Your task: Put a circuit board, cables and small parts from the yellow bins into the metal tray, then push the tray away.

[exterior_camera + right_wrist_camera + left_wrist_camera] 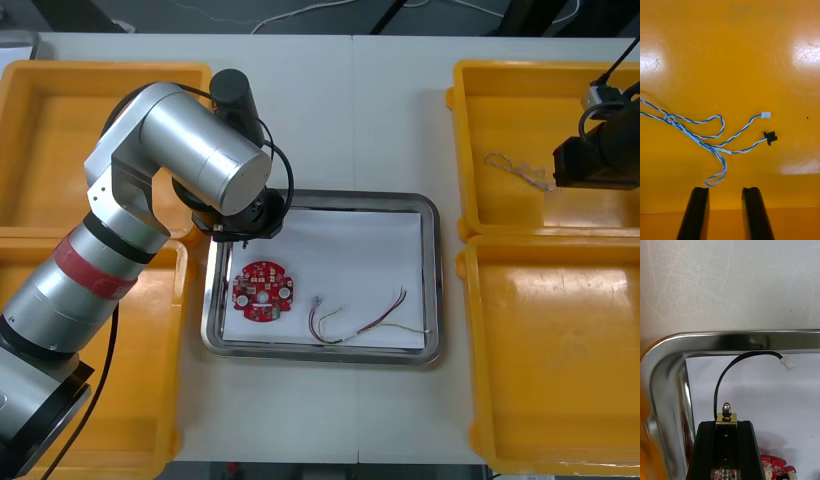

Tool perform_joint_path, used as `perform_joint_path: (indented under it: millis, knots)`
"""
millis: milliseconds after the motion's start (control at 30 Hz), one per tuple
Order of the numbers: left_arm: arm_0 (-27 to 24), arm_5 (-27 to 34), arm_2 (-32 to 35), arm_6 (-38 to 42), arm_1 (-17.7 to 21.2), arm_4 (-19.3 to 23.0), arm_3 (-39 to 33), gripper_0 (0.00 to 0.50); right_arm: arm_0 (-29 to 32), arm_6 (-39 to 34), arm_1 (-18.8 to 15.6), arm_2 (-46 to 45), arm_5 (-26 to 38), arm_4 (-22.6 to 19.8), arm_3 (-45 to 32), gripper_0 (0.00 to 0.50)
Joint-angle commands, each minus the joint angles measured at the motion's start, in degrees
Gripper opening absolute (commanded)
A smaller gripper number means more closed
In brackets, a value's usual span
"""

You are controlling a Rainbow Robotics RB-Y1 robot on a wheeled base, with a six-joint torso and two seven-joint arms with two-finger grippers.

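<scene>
Your left gripper (726, 423) pinches a small metal part with a black cable (748, 354) over the tray (733, 338) corner, so releasing looks next. Your right gripper (725, 191) hangs open, right of the tray.

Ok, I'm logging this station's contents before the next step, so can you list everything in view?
yellow bins: four, yellow, two at each side of the table
metal tray: one, shiny rim, white inside, between the bins
circuit board: one, red, round, in the tray's left part
red and yellow cable: one, in the tray, right of the board
blue and white cable: one, twisted, in the far right bin
black cable: one, white plug, over the tray's far-left corner
table: one, light
left gripper: black fingers, shut on the small metal part with the black cable
right gripper: black fingers, open, over the far right bin
</scene>
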Motion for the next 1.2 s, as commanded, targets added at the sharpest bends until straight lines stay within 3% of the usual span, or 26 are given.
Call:
perform_joint_path:
  millis: [33,433,500,567,600,667,767,1000,1200]
  knots:
    - [-2.55,-0.59,-1.43,-5.56,-1.37,-1.36,0.49,0.0,0.16,3.49,-2.01,-1.66,0.44,-0.5,-1.69,0.494]
    - [-2.55,-1.47,-2.23,-6.0,-1.37,-2.06,1.46,0.0,-3.97,15.27,-2.01,0.1,2.99,-0.32,0.51,0.5]
    - [-2.55,-1.55,-2.31,-5.91,-1.37,-2.06,1.46,0.077,-5.9,16.94,-2.09,1.51,3.08,-0.58,2.62,0.5]
    - [-2.55,-1.55,-2.31,-5.82,-1.37,-2.06,1.37,0.234,-8.45,18.96,-1.92,3.18,2.99,-0.93,5.78,0.5]
    - [-2.55,-1.55,-2.23,-5.82,-1.37,-2.06,1.46,0.268,-9.15,19.58,-1.83,3.53,2.99,-1.02,6.57,0.5]
    - [-2.55,-1.55,-2.23,-5.73,-1.37,-2.06,1.2,0.396,-11.7,22.04,-1.21,4.76,2.9,-1.2,9.65,0.5]
    - [-2.55,-1.29,-2.31,-5.56,-1.37,-1.98,0.4,0.496,-13.9,25.03,-0.16,5.02,2.55,-1.2,12.64,0.5]
    - [-2.64,4.07,0.24,-5.82,-0.84,-0.92,-5.22,0.5,-15.75,32.32,1.33,5.55,-0.17,-0.85,15.54,0.5]
    - [-2.99,10.84,5.16,-5.65,2.15,5.32,-12.69,0.5,-16.18,33.2,1.42,9.86,-2.2,-1.02,15.98,0.5]
